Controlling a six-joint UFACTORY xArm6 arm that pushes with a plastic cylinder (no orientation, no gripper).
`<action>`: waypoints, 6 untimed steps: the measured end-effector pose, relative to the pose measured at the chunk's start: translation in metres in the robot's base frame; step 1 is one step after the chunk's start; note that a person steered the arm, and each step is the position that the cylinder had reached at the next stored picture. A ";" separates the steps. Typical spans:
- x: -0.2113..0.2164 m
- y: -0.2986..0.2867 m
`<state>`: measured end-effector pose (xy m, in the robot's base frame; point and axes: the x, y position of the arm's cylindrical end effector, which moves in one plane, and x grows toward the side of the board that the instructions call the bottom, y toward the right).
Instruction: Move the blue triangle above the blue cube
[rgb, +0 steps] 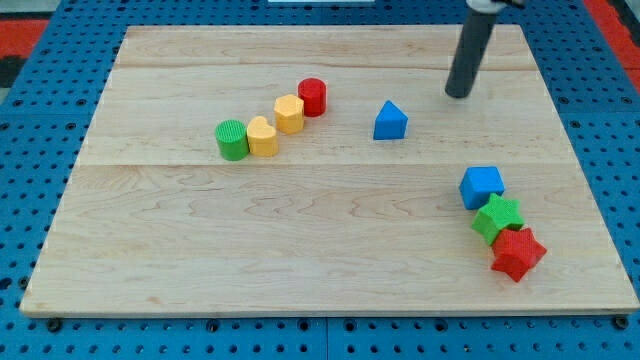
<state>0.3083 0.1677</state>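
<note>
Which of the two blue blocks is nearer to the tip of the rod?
The blue triangle. It lies just left of and below my tip, alone mid-board; the blue cube sits farther down, touching the green star.

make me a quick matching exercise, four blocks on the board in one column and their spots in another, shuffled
1. blue triangle
2. blue cube
3. red star
4. green cylinder

A. lowest of the right-hand line
B. left end of the diagonal row
C. alone near the middle, lower left of my tip
D. top of the right-hand line

Pairs: 1-C, 2-D, 3-A, 4-B
</note>
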 end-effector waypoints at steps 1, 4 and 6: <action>-0.007 -0.060; 0.082 -0.106; 0.114 -0.070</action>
<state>0.4219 0.0980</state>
